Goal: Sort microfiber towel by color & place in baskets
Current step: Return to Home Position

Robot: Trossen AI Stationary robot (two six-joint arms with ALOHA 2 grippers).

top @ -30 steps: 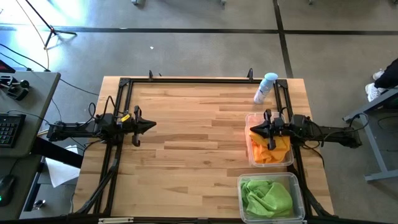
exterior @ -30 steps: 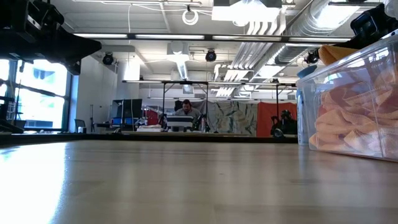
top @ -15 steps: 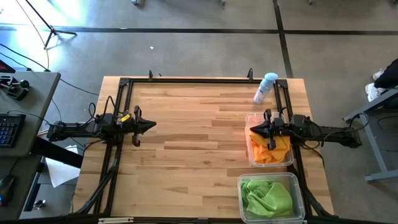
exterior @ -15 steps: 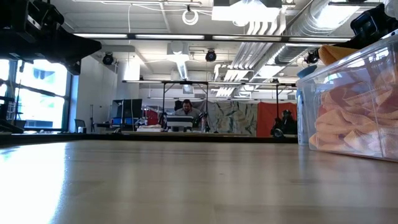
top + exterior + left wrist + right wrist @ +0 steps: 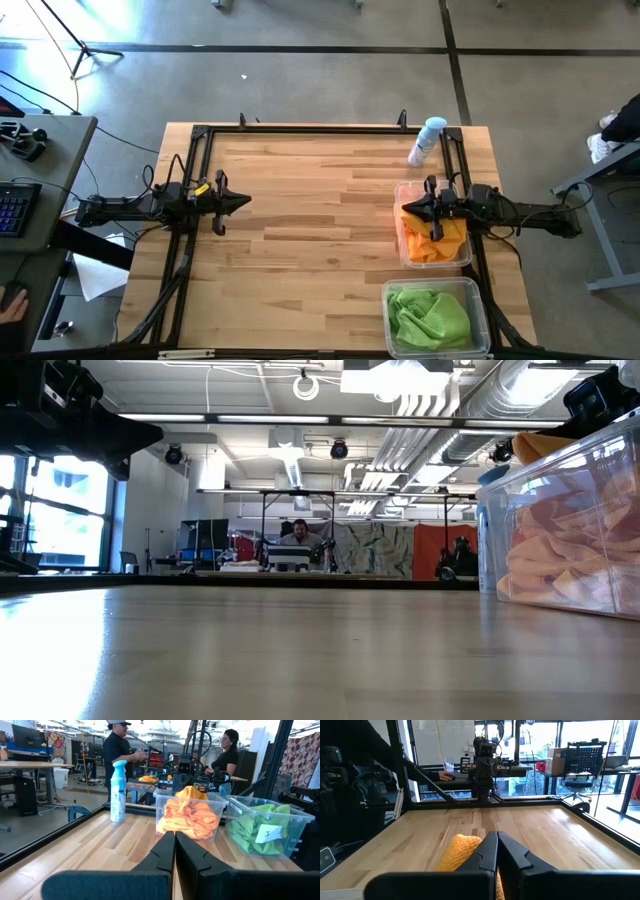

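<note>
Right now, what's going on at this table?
Nothing is being handled. The orange towels sit in one clear basket and the green towels in the other basket, along the right edge of the table. The left end effector hangs shut and empty at the left side; the right end effector hangs shut over the orange towels. A spray bottle stands nearby.

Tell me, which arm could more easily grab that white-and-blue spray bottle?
Right. Its jaws hang over the clear plastic tub of orange cloths beside the white-and-blue spray bottle; the left arm waits across the wooden table.
</note>
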